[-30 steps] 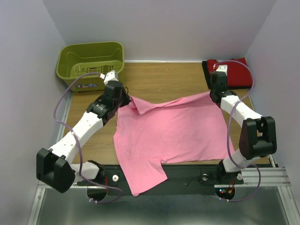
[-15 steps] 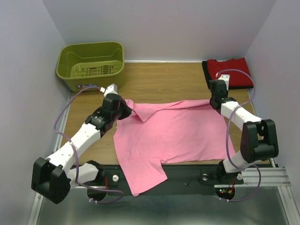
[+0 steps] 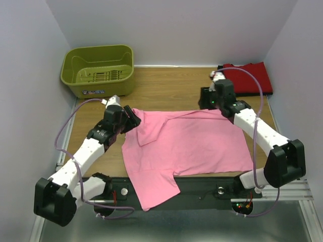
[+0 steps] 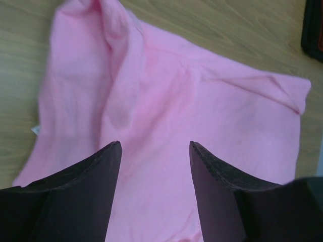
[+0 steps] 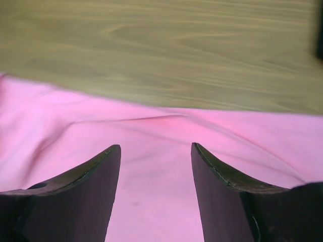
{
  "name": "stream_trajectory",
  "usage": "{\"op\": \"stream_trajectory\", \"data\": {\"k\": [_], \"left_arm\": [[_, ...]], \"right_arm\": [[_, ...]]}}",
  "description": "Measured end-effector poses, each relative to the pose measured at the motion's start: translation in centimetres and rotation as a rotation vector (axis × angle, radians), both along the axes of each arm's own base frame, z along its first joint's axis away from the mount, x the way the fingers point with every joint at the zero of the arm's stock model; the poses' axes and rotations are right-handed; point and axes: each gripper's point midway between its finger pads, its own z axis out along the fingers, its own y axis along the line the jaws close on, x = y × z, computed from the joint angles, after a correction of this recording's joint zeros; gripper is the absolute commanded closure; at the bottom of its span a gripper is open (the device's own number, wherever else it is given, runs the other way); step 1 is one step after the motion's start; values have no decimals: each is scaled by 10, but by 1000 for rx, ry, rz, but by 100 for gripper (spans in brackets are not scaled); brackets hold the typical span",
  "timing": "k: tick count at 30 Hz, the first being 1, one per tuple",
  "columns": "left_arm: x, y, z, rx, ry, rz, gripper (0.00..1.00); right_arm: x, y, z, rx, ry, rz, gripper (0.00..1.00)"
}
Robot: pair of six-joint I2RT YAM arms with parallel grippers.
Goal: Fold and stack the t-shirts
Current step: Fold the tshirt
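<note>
Pink t-shirt point(image 3: 186, 141) lies spread across the middle of the wooden counter point(image 3: 166, 91), mostly flat, with a rumpled fold at its far left corner and its near left part hanging over the counter's front edge onto the black rail. The left claw point(image 4: 154, 146) hovers over that rumpled corner with its jaws wide apart and nothing between them; only pink cloth shows below. The right claw point(image 5: 155, 146) is at the shirt's far right edge, its jaws equally wide and empty, with the cloth's edge and bare wood beyond them. A red t-shirt point(image 3: 250, 78) sits folded in the far right corner, well apart from the pink one. An olive-green basket point(image 3: 98, 68) stands in the far left corner.
</note>
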Motion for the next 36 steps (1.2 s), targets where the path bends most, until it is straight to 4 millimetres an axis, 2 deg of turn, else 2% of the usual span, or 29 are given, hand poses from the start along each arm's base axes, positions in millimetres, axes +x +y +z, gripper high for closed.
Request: {"op": "stream_trajectory", "data": {"k": [3, 4, 6, 8, 11, 14, 18, 21, 22, 27, 30, 36], "left_arm": [[29, 24, -5, 52, 9, 65, 37], [40, 30, -8, 67, 21, 80, 39], [57, 31, -16, 92, 48, 74, 41], [70, 26, -21, 104, 65, 54, 45], [93, 17, -29, 110, 79, 29, 48], [106, 12, -38, 112, 93, 20, 48], [116, 10, -55, 116, 126, 18, 48], [117, 10, -66, 124, 155, 18, 48], [118, 10, -70, 129, 164, 20, 48], [128, 10, -70, 143, 167, 32, 49], [135, 10, -65, 145, 155, 38, 56], [138, 14, -67, 165, 158, 53, 80]], "right_arm": [[-15, 74, 4, 56, 14, 229, 36], [-23, 97, 0, 63, 29, 297, 37], [-36, 128, -15, 71, 72, 389, 37], [-48, 148, -36, 70, 132, 443, 37], [-51, 150, -65, 60, 208, 425, 39], [-45, 135, -81, 23, 228, 349, 39], [-30, 103, -88, -28, 214, 223, 39], [-19, 68, -91, -54, 207, 116, 39], [-13, 48, -92, -67, 204, 57, 39], [6, -19, -88, -85, 187, -133, 39], [13, -49, -88, -83, 185, -227, 39], [19, -92, -92, -51, 198, -368, 40]]}}
